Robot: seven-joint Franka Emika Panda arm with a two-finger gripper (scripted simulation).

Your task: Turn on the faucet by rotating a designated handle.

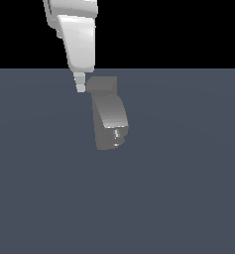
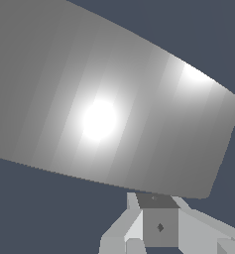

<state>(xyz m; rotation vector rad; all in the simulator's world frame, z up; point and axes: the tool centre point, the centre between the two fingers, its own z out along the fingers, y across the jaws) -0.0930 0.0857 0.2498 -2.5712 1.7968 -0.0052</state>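
Exterior view: the white robot gripper point(image 1: 80, 87) hangs touching or just beside the flat grey handle point(image 1: 103, 84) atop the small grey metallic faucet point(image 1: 110, 121) on the dark floor. Finger spread: cannot tell. Rotation seems barely begun.

The faucet point(image 1: 109, 119) is set on the floor point(image 1: 188, 198), just beside the gripper point(image 1: 80, 84) on the exterior view's right. Its top is level with the fingertips, and its body is extended below them. In the wrist view, the handle point(image 2: 104, 109) is spread close before the fingers point(image 2: 139, 228).
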